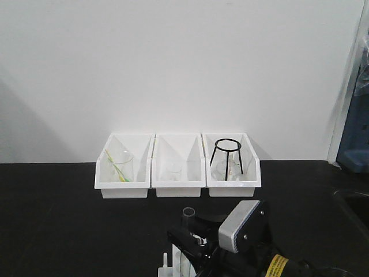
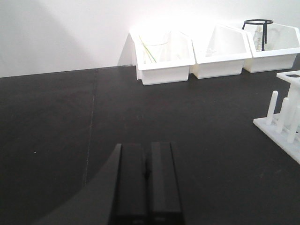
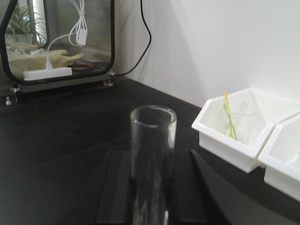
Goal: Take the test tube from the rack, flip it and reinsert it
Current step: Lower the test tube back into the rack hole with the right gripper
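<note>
The tube point(image 3: 153, 126) stands upright with its open mouth uppermost, clamped between the pads of the right gripper point(image 3: 151, 157). Its long axis is vertical, crossing the jaw line. It is held just above the rack point(image 1: 173, 269), of which the front view shows only a peg and a corner at its bottom edge. The left gripper point(image 2: 146, 149) sits low over the table point(image 2: 56, 140), jaws pressed together on nothing, with the rack well apart to its right. The right arm is the nearer. With the mouth up, the flip appears not yet done. The right wrist view shows the grip but no rack. The left wrist view shows the rack's pegs but no tube. Three bins point(image 1: 179, 187) line the wall.
</note>
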